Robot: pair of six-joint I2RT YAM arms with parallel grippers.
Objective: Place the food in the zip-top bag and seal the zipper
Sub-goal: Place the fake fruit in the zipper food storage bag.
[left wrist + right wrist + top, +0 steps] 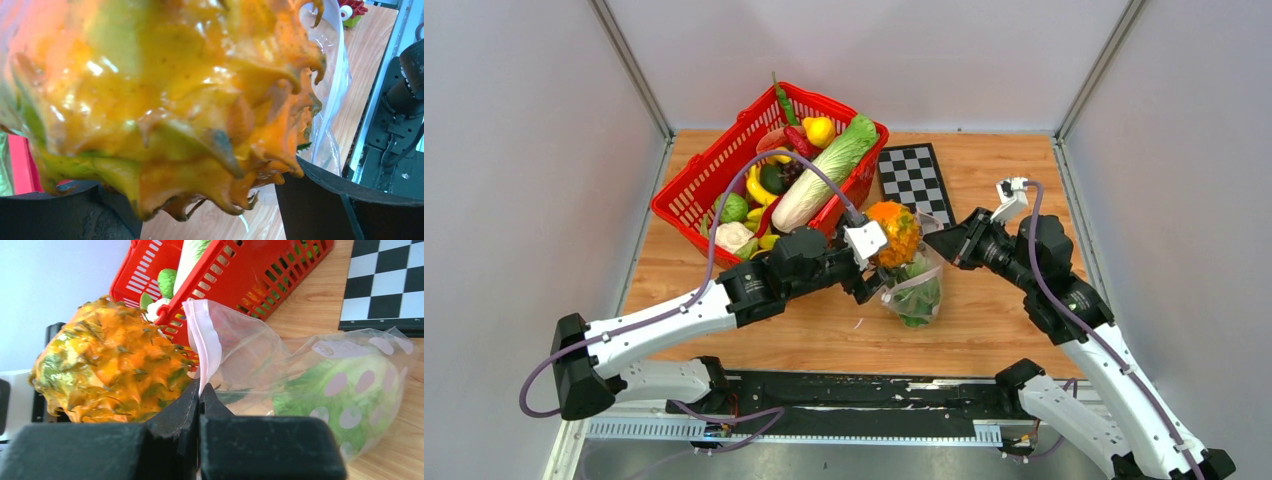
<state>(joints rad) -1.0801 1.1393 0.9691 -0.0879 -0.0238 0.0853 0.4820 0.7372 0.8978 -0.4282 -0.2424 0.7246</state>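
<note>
Now, top view: left gripper (876, 262) releases the orange piece (896, 230) at frame centre, just up-frame of the bag (932, 262) holding lettuce (916, 298). Left wrist: piece fills the frame; bag mouth lies to its upper right. Right wrist: right gripper (199, 407) pinches the zipper (205, 340), holding the mouth up; piece sits just left of it. I judge the drop goes rightward.

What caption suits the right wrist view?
The right gripper pinches the pink zipper strip of the zip-top bag, orange spiky fruit beside its mouth, lettuce already inside.
</note>
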